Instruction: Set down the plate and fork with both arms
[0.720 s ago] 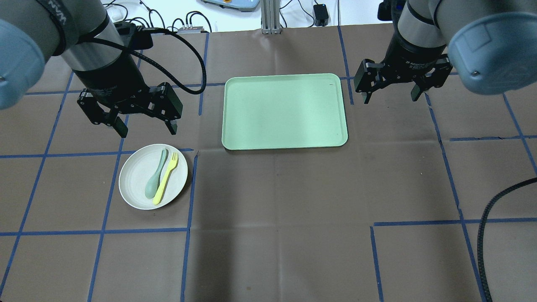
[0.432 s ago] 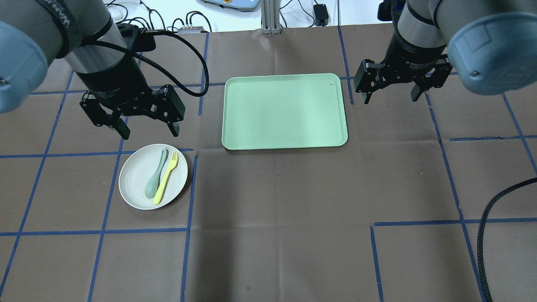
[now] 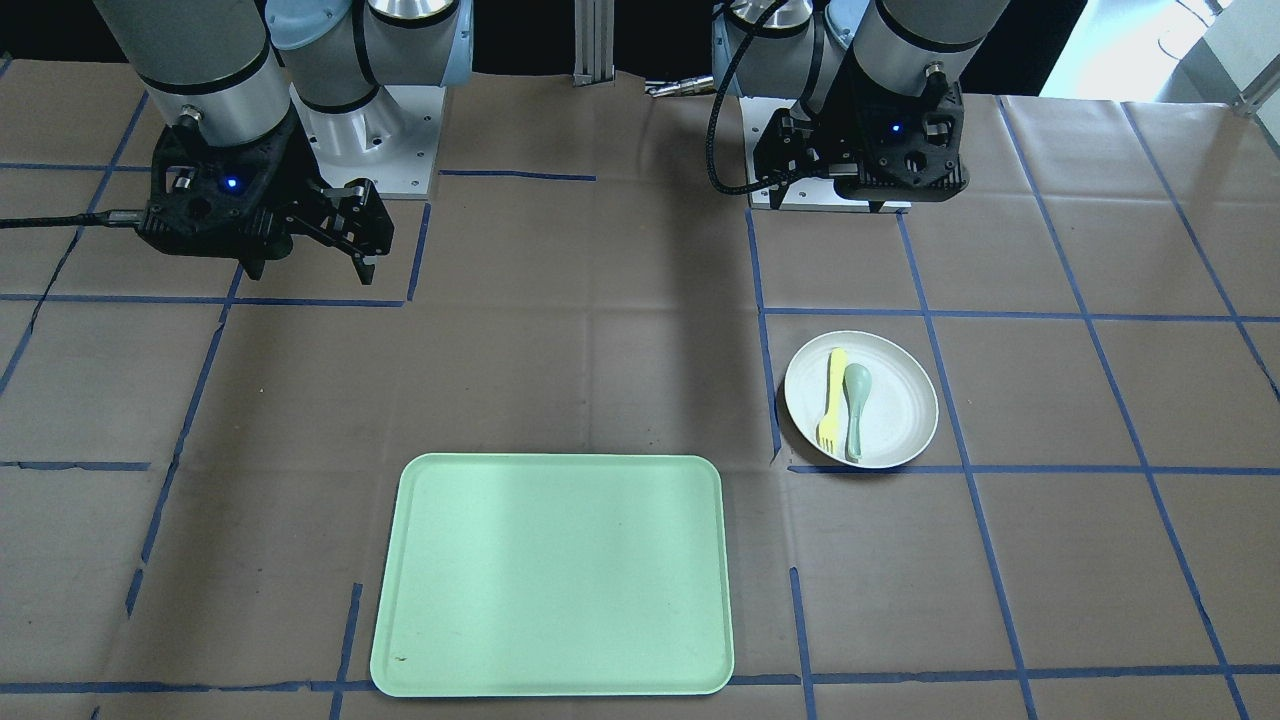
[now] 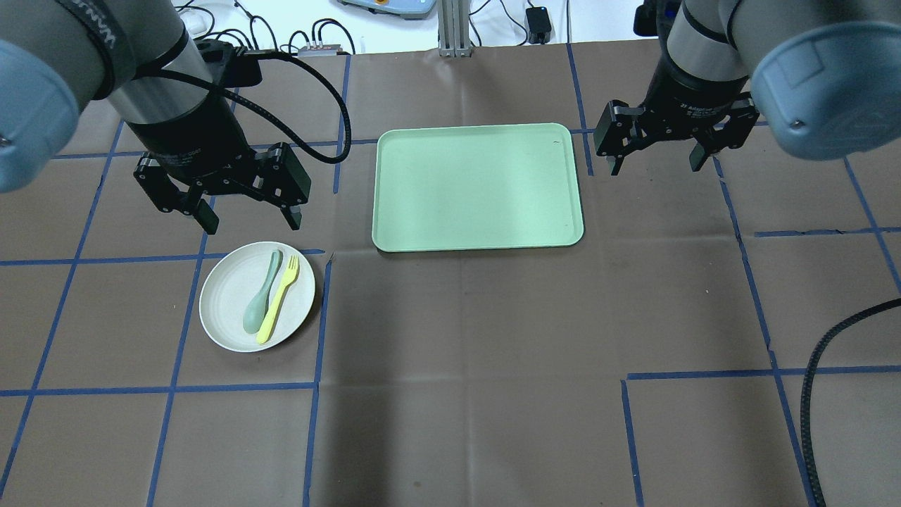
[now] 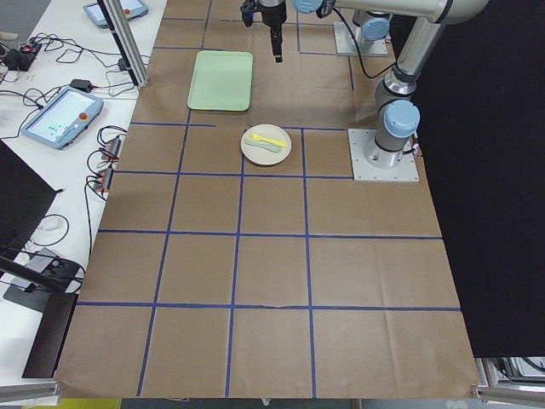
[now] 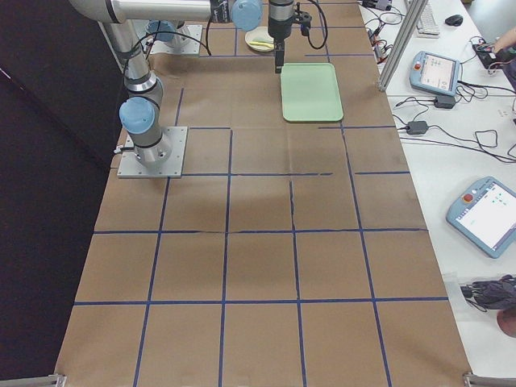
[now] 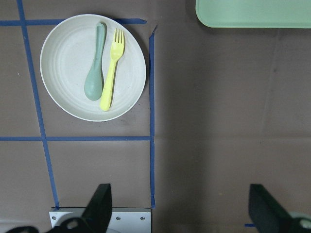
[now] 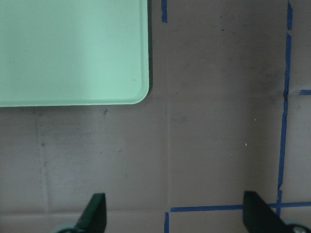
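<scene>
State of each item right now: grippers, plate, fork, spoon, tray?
left gripper: open, empty, above the table beside the plate.
right gripper: open, empty, right of the tray.
plate: on the table, carrying fork and spoon.
fork: lying on the plate.
spoon: lying on the plate beside the fork.
tray: empty.

Fork [image 5: 266,137] tiny, tines distinct

A mint-green tray [image 4: 477,186] lies flat on the brown bench [image 4: 493,338], which blue tape [image 4: 176,388] crosses; a grey-green spoon [image 4: 262,291] lies well apart.
</scene>
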{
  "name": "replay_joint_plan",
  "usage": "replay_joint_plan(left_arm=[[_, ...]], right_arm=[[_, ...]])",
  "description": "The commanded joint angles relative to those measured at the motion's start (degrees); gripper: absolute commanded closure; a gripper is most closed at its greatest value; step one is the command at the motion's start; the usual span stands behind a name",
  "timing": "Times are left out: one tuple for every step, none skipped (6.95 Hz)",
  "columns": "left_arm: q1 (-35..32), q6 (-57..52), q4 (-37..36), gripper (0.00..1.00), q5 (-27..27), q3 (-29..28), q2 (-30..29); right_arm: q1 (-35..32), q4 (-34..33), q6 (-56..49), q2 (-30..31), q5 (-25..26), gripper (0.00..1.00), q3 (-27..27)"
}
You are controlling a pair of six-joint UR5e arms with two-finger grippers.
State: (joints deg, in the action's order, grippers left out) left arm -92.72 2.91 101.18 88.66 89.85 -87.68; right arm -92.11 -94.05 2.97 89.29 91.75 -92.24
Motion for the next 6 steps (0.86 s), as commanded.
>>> replay_joint_plan(left_arm=[[0.0,-0.2,0.0,0.00,0.0,0.1,0.1],[0.1,-0.2,0.0,0.00,0.1,0.1,0.1],[0.1,-0.2,0.0,0.00,0.1,0.1,0.1],[0.1,-0.3,0.1,0.00,0.1,0.2,0.1],[0.2,-0.5,0.1,0.00,0.0,0.2,0.0],[2.0,-7.1,-0.4,0.00,0.0,1.1,-0.4]], right_arm=[[0.1,0.0,-0.4,0.0,0.0,0.00,0.0],[0.2,0.0,-0.7,0.0,-0.1,0.00,0.0],[0.2,0.0,-0.9,0.0,-0.2,0.00,0.0],[0.3,0.0,-0.9,0.0,-0.2,0.00,0.0],[0.4,0.0,-0.9,0.0,-0.2,0.00,0.0],[0.4,0.0,-0.9,0.0,-0.2,0.00,0.0]])
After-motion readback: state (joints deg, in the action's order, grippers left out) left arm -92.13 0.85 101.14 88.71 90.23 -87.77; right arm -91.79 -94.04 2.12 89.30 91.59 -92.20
